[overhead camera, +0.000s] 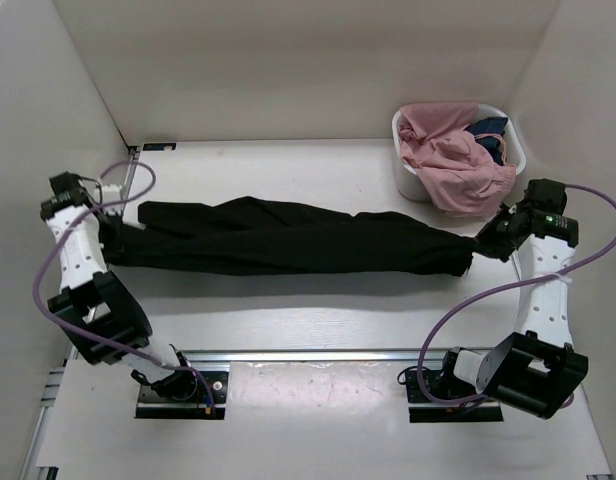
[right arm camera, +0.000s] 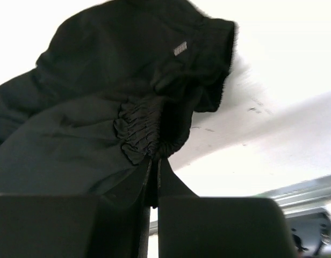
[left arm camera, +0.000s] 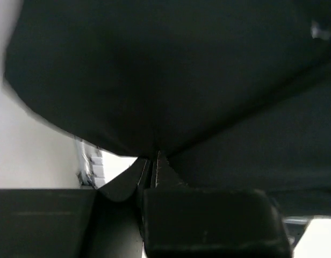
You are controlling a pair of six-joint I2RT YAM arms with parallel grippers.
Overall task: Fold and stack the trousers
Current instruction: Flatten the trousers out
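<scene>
- Trousers (overhead camera: 288, 238) are being held stretched on the table (overhead camera: 288, 312), lengthwise away from the basket (overhead camera: 407, 178).
- Basket-side waistband is being clamped by the right end effector (overhead camera: 481, 247), far end by the left end effector (overhead camera: 121, 238).

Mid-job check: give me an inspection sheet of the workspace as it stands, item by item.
Surface: white table, with the cloth lying across its middle.
Job's things: trousers stretched left to right in one long band.
Clutter: white basket at the far right, holding a pink garment and a dark blue cloth.
Grippers: left gripper shut on the trousers' left end; right gripper shut on the gathered waistband at the right end.
Cables: purple cables loop off both arms, none lying on the cloth.
Surroundings: white walls on three sides; metal rail near the arm bases.
</scene>
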